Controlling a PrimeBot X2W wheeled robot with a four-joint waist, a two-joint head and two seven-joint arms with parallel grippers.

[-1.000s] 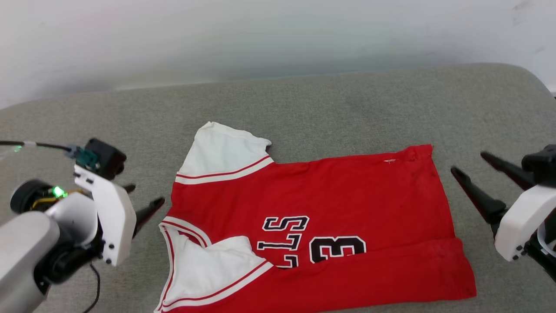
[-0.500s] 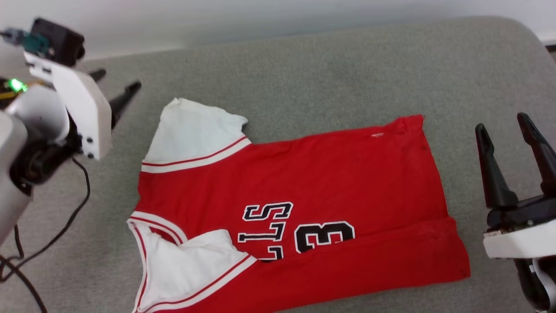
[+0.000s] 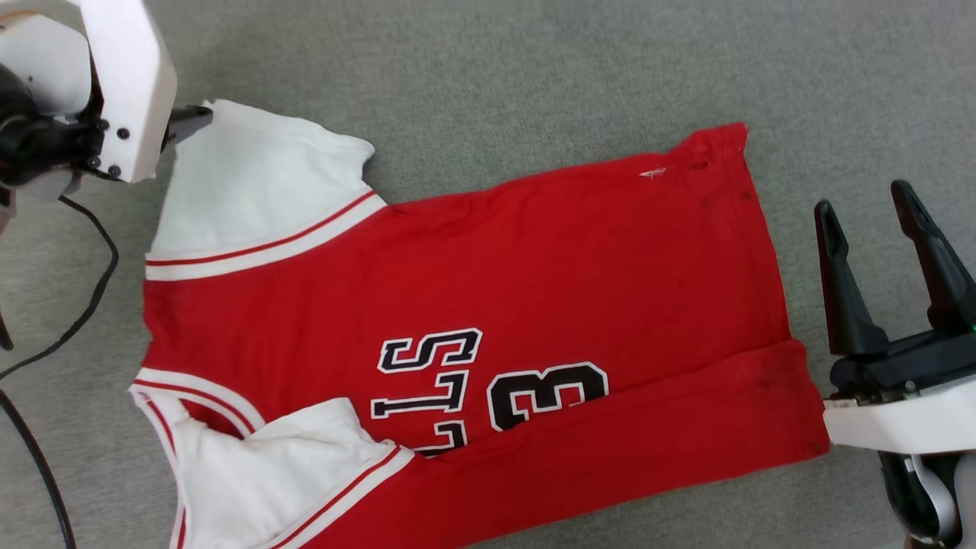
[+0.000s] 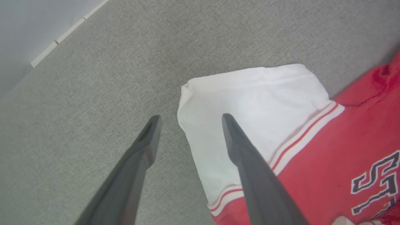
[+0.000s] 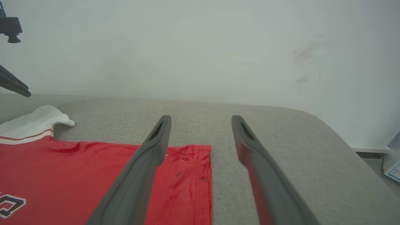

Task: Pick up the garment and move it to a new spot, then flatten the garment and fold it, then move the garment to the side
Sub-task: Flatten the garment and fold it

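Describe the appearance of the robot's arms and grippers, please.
The left gripper and right gripper each have two long, dark, tapering fingers, slotted near the tips. Behind them sit white housings; the left one has small dark screws. A black cable hangs beside the left arm.

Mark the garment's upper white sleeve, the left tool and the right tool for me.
garment's upper white sleeve (image 3: 252, 183), head view, middle of the white cloth.
left tool (image 4: 190, 116), left wrist view, midway between its fingertips.
right tool (image 3: 865, 197), head view, midway between its fingertips.
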